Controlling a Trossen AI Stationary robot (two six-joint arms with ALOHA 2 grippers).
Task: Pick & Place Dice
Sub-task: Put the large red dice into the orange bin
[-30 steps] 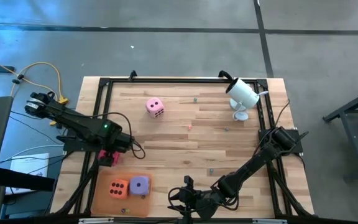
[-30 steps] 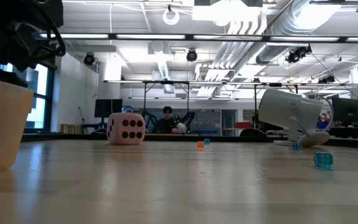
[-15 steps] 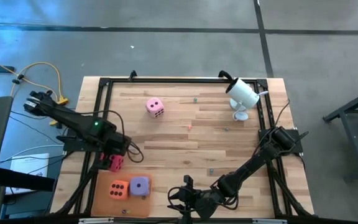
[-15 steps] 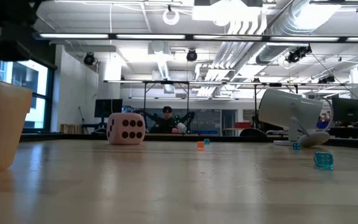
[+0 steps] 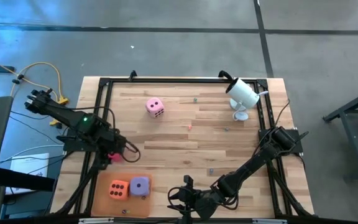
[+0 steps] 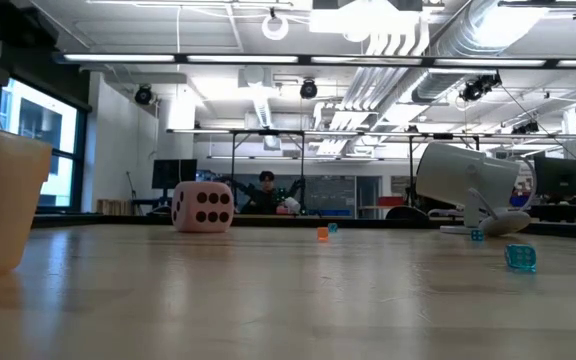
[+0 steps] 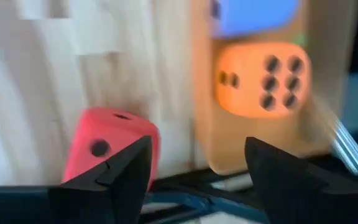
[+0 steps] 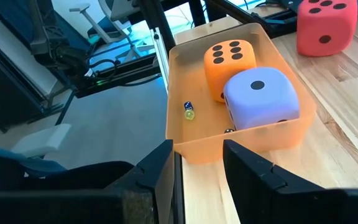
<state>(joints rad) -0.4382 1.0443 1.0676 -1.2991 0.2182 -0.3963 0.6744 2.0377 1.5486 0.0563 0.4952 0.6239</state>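
The magenta die (image 5: pixel 113 159) (image 7: pixel 107 146) (image 8: pixel 327 25) sits on the wood by its bottom face, just beyond the far edge of the orange tray (image 5: pixel 129 202) (image 8: pixel 241 146). The orange die (image 5: pixel 118 188) (image 7: pixel 263 78) and the purple die (image 5: pixel 140 185) (image 8: pixel 261 93) lie in the tray. The light pink die (image 5: pixel 155 107) (image 6: pixel 202 207) stands alone far up the table. My left gripper (image 5: pixel 109 154) (image 7: pixel 197 142) hovers open over the magenta die and the tray's far edge. My right gripper (image 5: pixel 178 196) (image 8: pixel 197 146) waits open at the near edge, right of the tray. My left gripper has one finger (image 7: pixel 126 165) in front of the magenta die's lower edge (image 7: pixel 114 171). I cannot tell whether it touches. The die stands on the table, outside the gap between the fingers.
A white camera-like device on a stand (image 5: pixel 242 93) (image 6: pixel 463 180) sits at the far right corner. Tiny coloured bits (image 6: pixel 520 258) lie on the boards. A black frame (image 5: pixel 185 79) runs around the table. Open wood lies between the pink die and the tray.
My left arm has drawn back toward the table's left edge. The magenta die, under the gripper a second ago, shifted slightly toward the tray and now stands on the table.
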